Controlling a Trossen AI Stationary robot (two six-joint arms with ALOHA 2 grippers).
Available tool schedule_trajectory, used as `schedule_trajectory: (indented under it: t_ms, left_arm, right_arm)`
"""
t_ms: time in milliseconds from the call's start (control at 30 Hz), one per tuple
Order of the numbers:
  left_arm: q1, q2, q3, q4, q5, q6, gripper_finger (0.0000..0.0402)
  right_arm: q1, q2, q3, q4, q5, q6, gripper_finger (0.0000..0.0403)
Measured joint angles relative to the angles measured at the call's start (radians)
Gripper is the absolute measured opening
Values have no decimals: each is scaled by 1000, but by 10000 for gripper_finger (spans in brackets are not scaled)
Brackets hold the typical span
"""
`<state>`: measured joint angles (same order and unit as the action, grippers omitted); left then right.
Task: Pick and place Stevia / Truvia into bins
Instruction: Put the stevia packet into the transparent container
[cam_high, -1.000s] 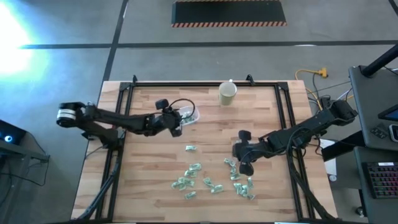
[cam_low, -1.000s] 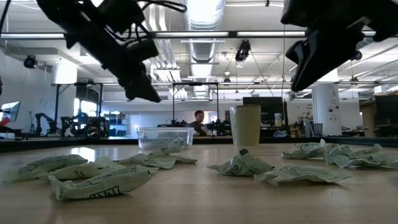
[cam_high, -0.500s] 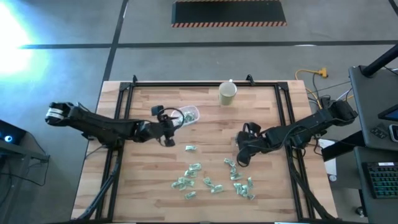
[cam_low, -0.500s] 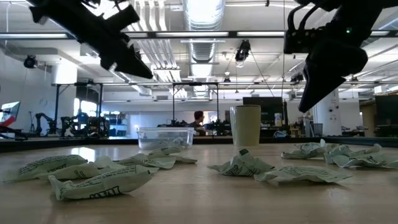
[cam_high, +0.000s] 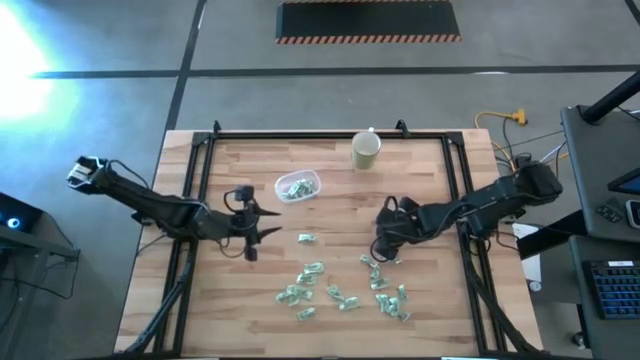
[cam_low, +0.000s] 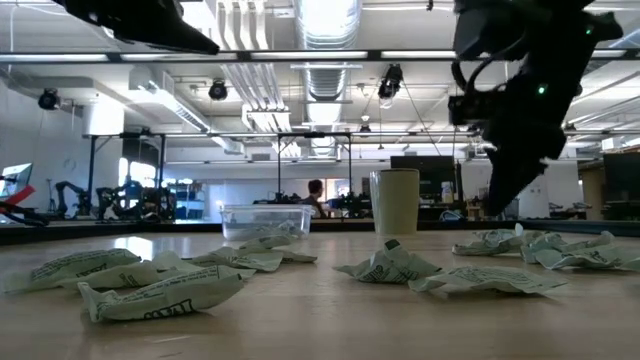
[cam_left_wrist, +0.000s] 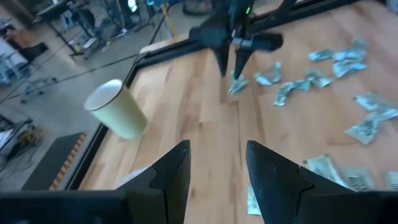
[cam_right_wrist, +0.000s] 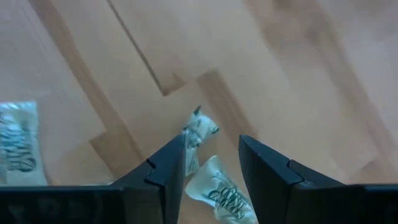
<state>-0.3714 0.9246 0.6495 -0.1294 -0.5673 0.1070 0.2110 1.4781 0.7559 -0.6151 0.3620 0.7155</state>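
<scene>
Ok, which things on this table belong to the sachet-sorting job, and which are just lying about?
Job:
- sweetener sachets scattered on the wood
- clear tub, some sachets already inside
- right pincer, open, low over a sachet
- left pincer, open, empty

Lying about:
- beige cup by the far edge

- Stevia sachets (cam_high: 340, 285): small rectangular paper packets, pale green and white with dark print, crumpled and lying flat. Most are scattered loosely across the near half of the wooden table, a few overlapping.
- One sachet (cam_high: 307, 238) lies alone, apart from the scatter, between it and the tub.
- Clear plastic tub (cam_high: 298, 186): shallow, rounded, upright on the table's far half, holding several sachets.
</scene>
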Motion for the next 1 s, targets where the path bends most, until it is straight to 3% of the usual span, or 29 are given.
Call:
schedule_trajectory:
  t_ms: [333,1000]
  left_arm:
    - [-19,-4,-1,-10,-3,2,139]
    - [-19,-2,-2,-11,-4,2,139]
  right_arm:
    - [-77,108,2,2,-79,-12,145]
    - [-78,85,8,27,-138,-91,141]
